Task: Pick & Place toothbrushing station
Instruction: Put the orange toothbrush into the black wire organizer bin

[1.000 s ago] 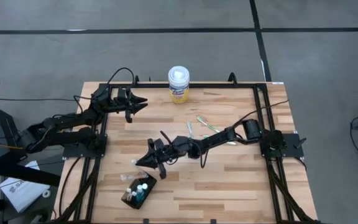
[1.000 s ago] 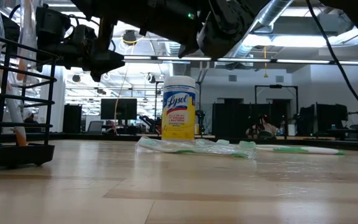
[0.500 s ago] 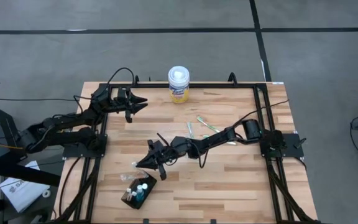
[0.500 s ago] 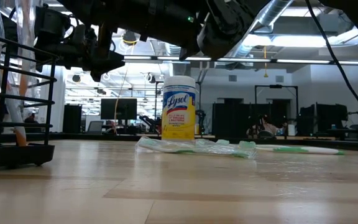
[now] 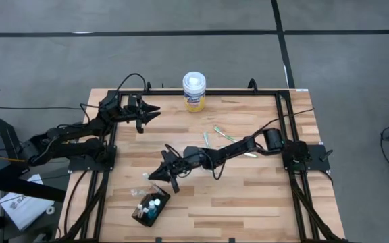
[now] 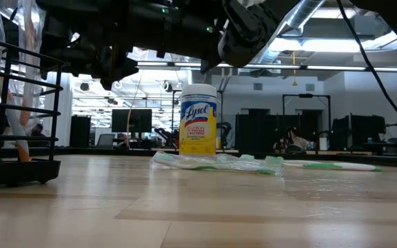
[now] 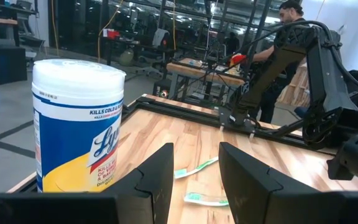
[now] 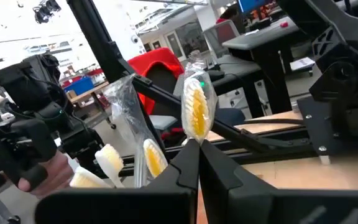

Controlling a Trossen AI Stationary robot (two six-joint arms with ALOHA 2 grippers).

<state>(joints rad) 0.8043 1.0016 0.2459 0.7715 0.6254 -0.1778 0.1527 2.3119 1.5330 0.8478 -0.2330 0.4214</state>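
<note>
The toothbrushing station (image 5: 151, 208) is a small black holder near the table's front left. It carries small bottles and plastic-wrapped toothbrushes that stick up from it. It also shows at the left of the low view (image 6: 19, 172). My right gripper (image 5: 152, 175) hangs just on the far side of the station, its fingers together (image 8: 197, 150). Wrapped yellow-bristled toothbrush heads (image 8: 195, 107) stand right in front of the fingertips. My left gripper (image 5: 152, 112) waits open and empty at the far left (image 7: 194, 180), near the wipes canister (image 5: 194, 91). My right gripper's shut fingertips (image 8: 189, 155) stand at the lower end of a wrapped toothbrush head (image 8: 193, 127). I cannot tell whether they touch its plastic wrap.
The yellow-labelled wipes canister (image 6: 198, 120) stands at the far edge. Loose green toothbrushes (image 5: 223, 135) and one in a clear wrap (image 6: 216, 163) lie at mid-table, under my right arm. A black frame (image 5: 279, 135) runs along the table's sides. People show in the room behind.
My right gripper has moved a little lower, staying beside the station with its fingers together. The station has not moved.
</note>
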